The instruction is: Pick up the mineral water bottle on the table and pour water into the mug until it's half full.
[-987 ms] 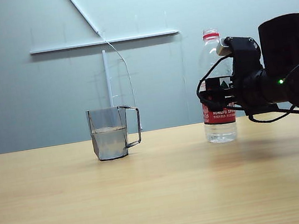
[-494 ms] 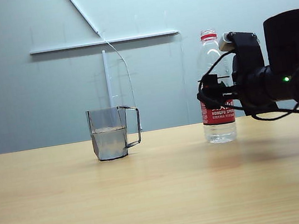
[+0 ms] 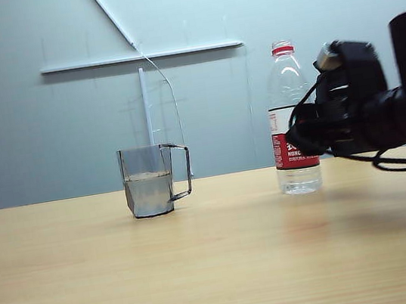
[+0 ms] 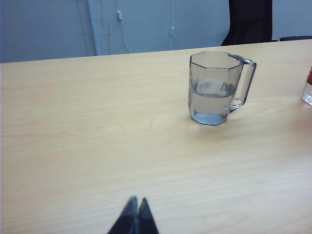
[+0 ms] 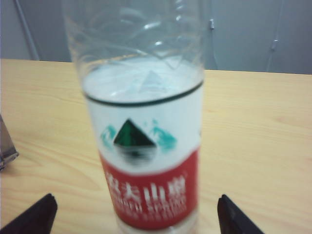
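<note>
— Between the right end effector (image 5: 134, 214) tips: what?
— Bottle (image 5: 144, 122), upright on the surface (image 3: 220, 264), untouched; tips spread wide.
— Left end effector (image 4: 135, 214)?
— Closed, mug (image 4: 214, 87) well beyond it, half full.

Right arm: matte black housing with looped black cables, 1 lit green indicator, pale cap on top. Right gripper (image 5: 134, 214) and left gripper (image 4: 135, 217): dark pointed jaws.

1. The table (image 3: 221, 271) is a wide, light wooden top with pale grain.
2. The mug (image 3: 148, 181), part full of water (image 3: 149, 194), stands near its far edge.
3. The mineral water bottle (image 3: 291, 119) stands upright, well apart from it.
</note>
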Tool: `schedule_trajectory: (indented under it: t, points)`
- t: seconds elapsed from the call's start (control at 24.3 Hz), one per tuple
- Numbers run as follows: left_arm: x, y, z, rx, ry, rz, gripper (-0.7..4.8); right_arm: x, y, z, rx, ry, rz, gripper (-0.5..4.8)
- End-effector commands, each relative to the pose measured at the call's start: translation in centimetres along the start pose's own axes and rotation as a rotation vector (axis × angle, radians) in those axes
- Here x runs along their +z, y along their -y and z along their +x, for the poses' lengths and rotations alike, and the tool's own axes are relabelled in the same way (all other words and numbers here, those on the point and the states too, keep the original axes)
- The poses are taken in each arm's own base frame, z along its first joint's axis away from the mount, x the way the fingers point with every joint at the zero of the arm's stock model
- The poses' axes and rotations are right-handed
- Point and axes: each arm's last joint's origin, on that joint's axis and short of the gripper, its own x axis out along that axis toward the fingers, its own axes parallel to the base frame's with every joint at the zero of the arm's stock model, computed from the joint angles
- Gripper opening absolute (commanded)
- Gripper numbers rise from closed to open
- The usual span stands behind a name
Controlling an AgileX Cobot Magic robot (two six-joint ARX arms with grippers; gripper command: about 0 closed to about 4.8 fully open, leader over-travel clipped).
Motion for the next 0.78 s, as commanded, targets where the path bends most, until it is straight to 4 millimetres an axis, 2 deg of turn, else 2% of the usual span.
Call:
schedule_trajectory:
  t: [0.04,0.25,0.29,0.33,0.41,0.45,0.58,0.78]
  points:
    - [0.2,-0.4,0.0,0.043,0.013,-0.008,-0.02,1.5,-0.2,-2.1,-0.054,0.055,0.000,4.79]
    - [0.1,-2.0,-0.1,0.201,0.009,-0.020,-0.02,3.2,-0.8,-6.8,-0.028,0.102,0.087,4.79]
    - [0.1,-2.2,-0.2,0.230,0.008,-0.022,-0.02,3.5,-1.0,-7.9,-0.013,0.114,0.108,4.25]
    - [0.1,-2.4,-0.2,0.249,0.007,-0.023,-0.02,3.7,-1.1,-8.7,0.002,0.124,0.120,3.43]
    - [0.1,-2.8,-0.3,0.289,0.006,-0.026,-0.02,4.1,-1.3,-10.4,0.033,0.150,0.124,1.29]
    - [0.1,-3.0,-0.3,0.309,0.005,-0.028,-0.02,4.3,-1.5,-11.8,0.039,0.176,0.120,-0.11]
    - [0.1,-3.1,-0.4,0.319,0.005,-0.029,-0.02,4.7,-1.7,-14.2,0.044,0.234,0.115,-0.05]
    - [0.1,-3.1,-0.4,0.320,0.005,-0.029,-0.02,5.1,-1.8,-15.0,0.044,0.256,0.111,-0.05]
